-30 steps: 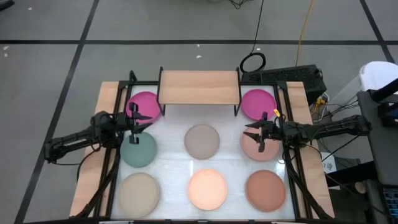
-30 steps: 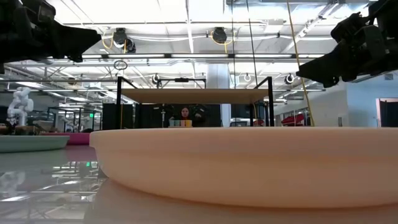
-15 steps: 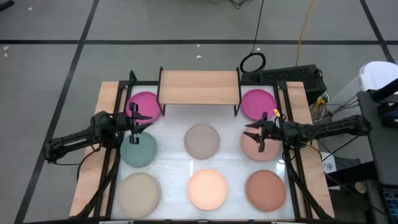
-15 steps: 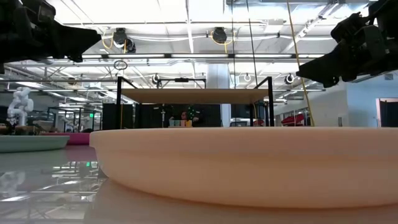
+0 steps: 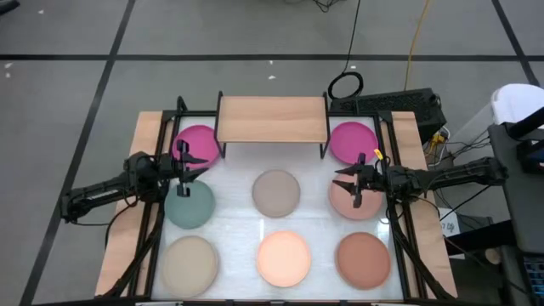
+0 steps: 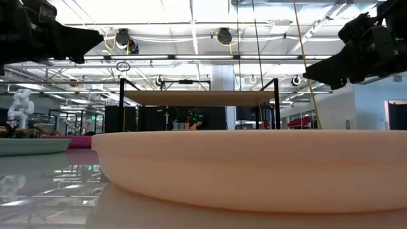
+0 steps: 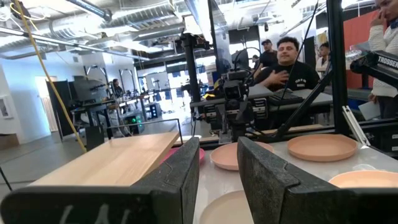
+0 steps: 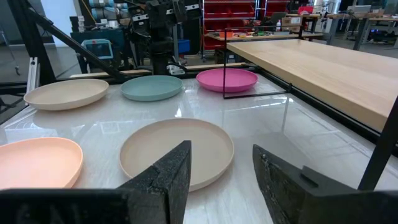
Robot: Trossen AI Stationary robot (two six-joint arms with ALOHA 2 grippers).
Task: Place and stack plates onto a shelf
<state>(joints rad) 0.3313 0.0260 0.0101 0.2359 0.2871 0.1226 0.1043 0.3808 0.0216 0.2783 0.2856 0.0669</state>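
Several round plates lie flat on the white table top: two magenta (image 5: 197,142) (image 5: 353,140), teal (image 5: 189,204), grey-beige (image 5: 276,191), pale pink (image 5: 353,201), tan-beige (image 5: 191,259), peach-orange (image 5: 283,257) and reddish-brown (image 5: 364,257). The shelf (image 5: 272,119), a wooden top on thin black legs, stands at the far middle with nothing on it. My left gripper (image 7: 217,180) hovers open between the left magenta plate and the teal plate. My right gripper (image 8: 221,180) hovers open over the pale pink plate's far edge. Nothing is between either pair of fingers.
Black frame rails (image 5: 153,229) (image 5: 399,238) run along the table's left and right sides. A dark keyboard and cables (image 5: 399,106) lie beyond the far right corner. People (image 7: 289,59) are beyond the table's right side in the left wrist view.
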